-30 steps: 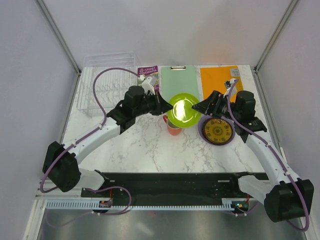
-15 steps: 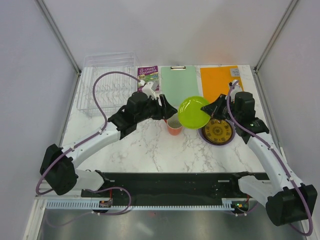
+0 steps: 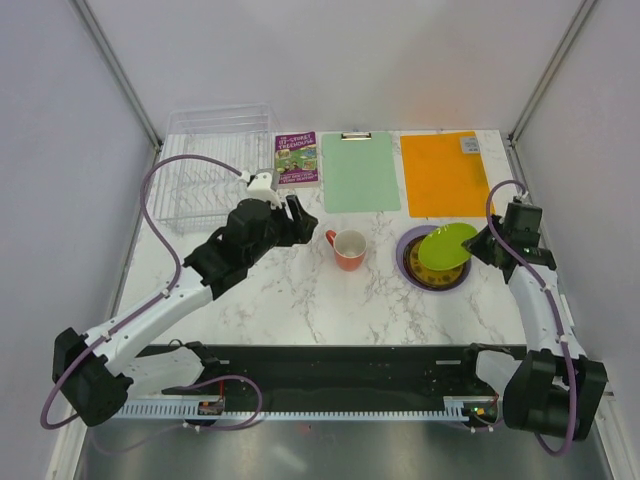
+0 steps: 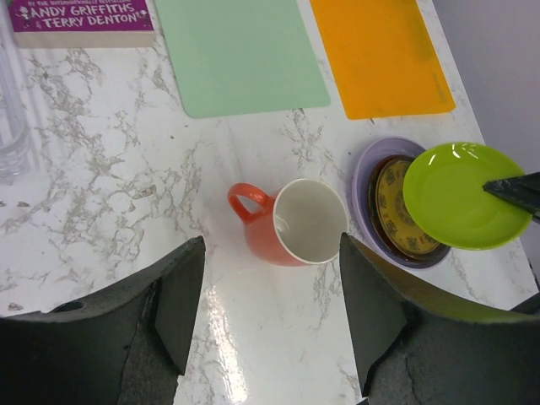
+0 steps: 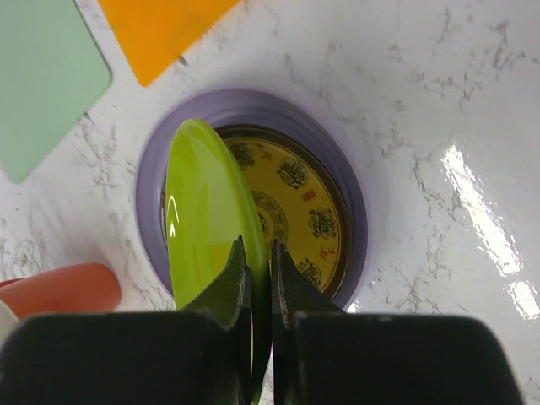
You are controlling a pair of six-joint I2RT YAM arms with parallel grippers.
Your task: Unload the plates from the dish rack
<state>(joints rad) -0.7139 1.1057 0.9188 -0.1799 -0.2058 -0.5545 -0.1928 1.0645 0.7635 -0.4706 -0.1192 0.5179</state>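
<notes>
My right gripper (image 3: 478, 243) (image 5: 257, 253) is shut on the rim of the lime green plate (image 3: 447, 245) (image 5: 207, 211) (image 4: 460, 194). It holds the plate tilted just above a stack on the right of the table. That stack is the dark plate with yellow pattern (image 3: 435, 276) (image 5: 304, 194) (image 4: 392, 211) lying on the large lavender plate (image 3: 403, 251) (image 5: 253, 105) (image 4: 364, 169). My left gripper (image 3: 300, 215) (image 4: 272, 278) hangs open and empty above the table, just left of the mug. The white wire dish rack (image 3: 205, 170) stands at the back left with no plates showing in it.
An orange mug (image 3: 348, 248) (image 4: 291, 224) stands upright mid-table between the arms. Along the back lie a purple book (image 3: 297, 158) (image 4: 80, 21), a green clipboard (image 3: 358, 170) (image 4: 240, 55) and an orange mat (image 3: 443, 172) (image 4: 380, 55).
The green plate passed from my left gripper to my right, which shut on it and carried it right, over the stack. My left gripper opened and drew back to the left.
</notes>
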